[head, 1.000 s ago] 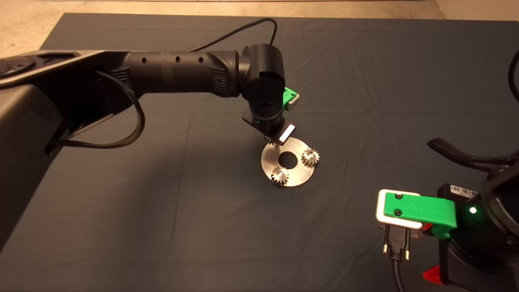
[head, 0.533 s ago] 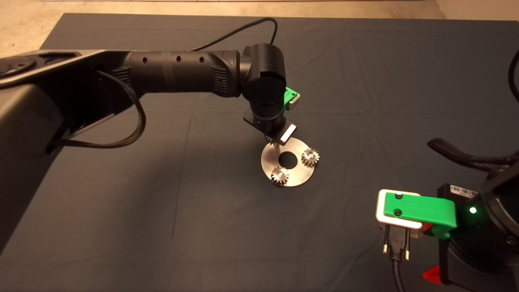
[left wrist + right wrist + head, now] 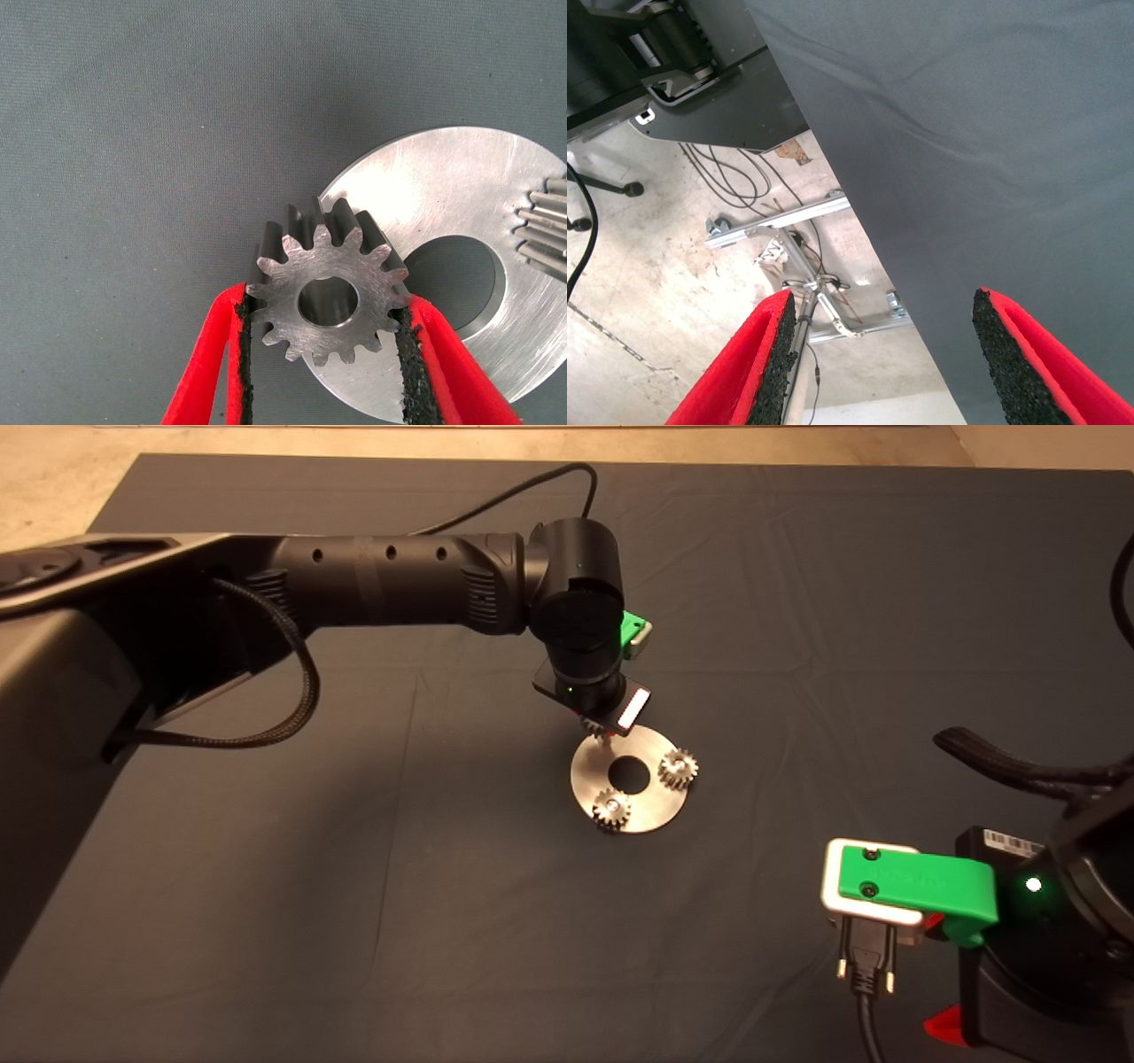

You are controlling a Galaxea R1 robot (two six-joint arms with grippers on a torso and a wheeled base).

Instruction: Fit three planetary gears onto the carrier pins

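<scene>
Dark mat [image 3: 354, 921] covers nearly the whole table under my cameras, with a strip of bare floor along the far edge. Right of centre lies the round carrier disc [image 3: 651, 810], and two planetary gears already sit on it: one at the near-left rim [image 3: 611, 810], one at the right rim [image 3: 679, 767]. Their pins are hidden under them, so I judge two of three steps done.

My left gripper [image 3: 323, 323] hangs over the disc's far-left rim with the third gear [image 3: 330, 303] clamped between its pads, pinched across the teeth on opposite sides. That hold keeps the bore facing straight down and uncovered, which is what I need for threading it onto a pin. I cannot see the remaining carrier pin in either view; the gear and the wrist block it, so alignment is a guess for now.

Room is tight toward the disc's middle: the large centre hole [image 3: 456, 283] is just beside the held gear, and the right-hand gear is near. Away from the disc to the far left the mat is open, so I'd retreat that way.

My right gripper [image 3: 877, 354] waits at the near-right mat edge, fingers partly open and holding nothing.
</scene>
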